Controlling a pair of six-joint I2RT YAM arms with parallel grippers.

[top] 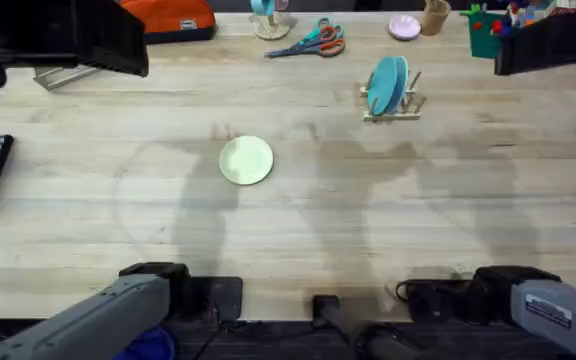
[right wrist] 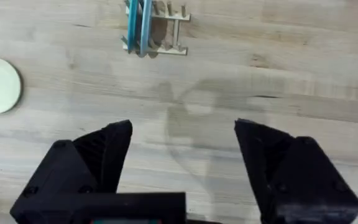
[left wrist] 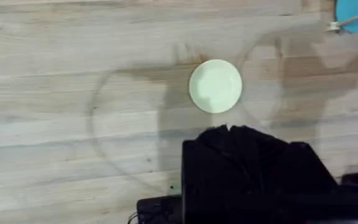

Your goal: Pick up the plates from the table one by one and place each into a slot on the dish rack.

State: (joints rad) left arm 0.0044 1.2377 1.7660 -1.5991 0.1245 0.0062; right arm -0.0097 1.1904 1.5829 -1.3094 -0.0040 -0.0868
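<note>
Plates of teal [top: 387, 84] already stand on edge in the dish rack [top: 396, 108] towards the back of the table [top: 448, 190], right of centre, while the cream-yellow plate [top: 246, 160] lies flat near the table's middle, well apart from the rack. It looks stiff, glossy and probably slippery and breakable, so a pinch across the rim seems the safest hold. The right gripper [right wrist: 183, 146] hangs wide open and empty; the left gripper [left wrist: 229, 134] is shut.
</note>
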